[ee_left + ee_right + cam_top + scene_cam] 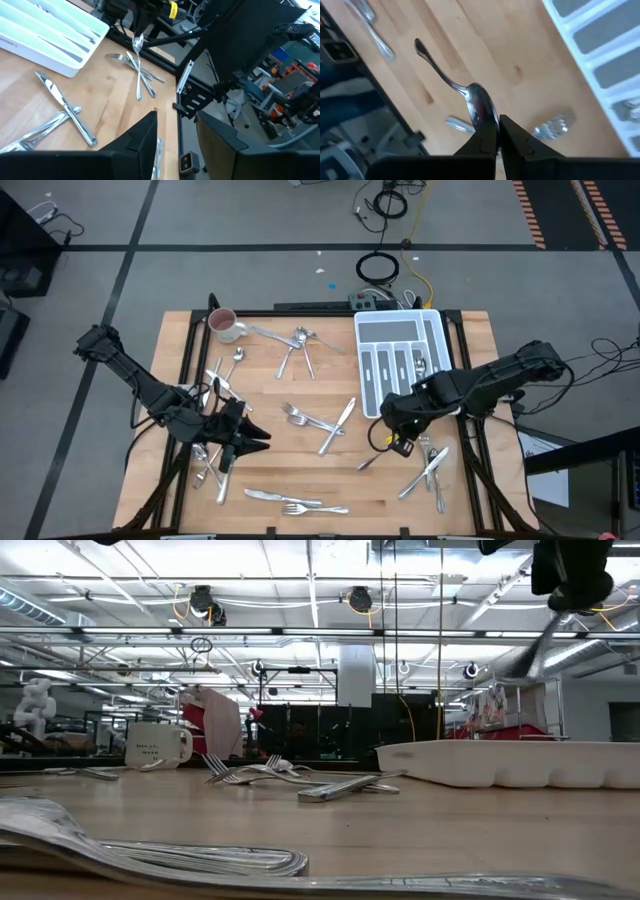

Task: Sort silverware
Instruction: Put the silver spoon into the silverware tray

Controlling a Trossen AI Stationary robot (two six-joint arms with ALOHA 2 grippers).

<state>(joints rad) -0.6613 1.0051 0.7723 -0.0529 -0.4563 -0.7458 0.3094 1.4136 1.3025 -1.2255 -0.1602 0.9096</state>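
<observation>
Silverware lies scattered on the wooden table: forks and knives at mid-table (320,425), a group at the far side (300,345), more along the near edge (295,502) and at the right (432,465). My right gripper (393,432) hangs above the table by the near left corner of the white tray (358,350), shut on a spoon (450,82). At the table's left, my left gripper (255,438) stands open and nearly level above several pieces (215,460); nothing shows between its fingers (142,142). My right gripper pinches the spoon's bowl (480,107) between its two fingertips, coming from above and pointing steeply down. The spoon is lifted clear of the table. Its handle (418,46) slants away and downward from the fingers, toward the table's near left.
A pink-and-white mug (222,325) stands at the far left corner. The tray has a few pieces in its right slots (420,363). Black frame rails (470,450) run along the table's sides. Bare wood lies between the mid-table pieces and the tray.
</observation>
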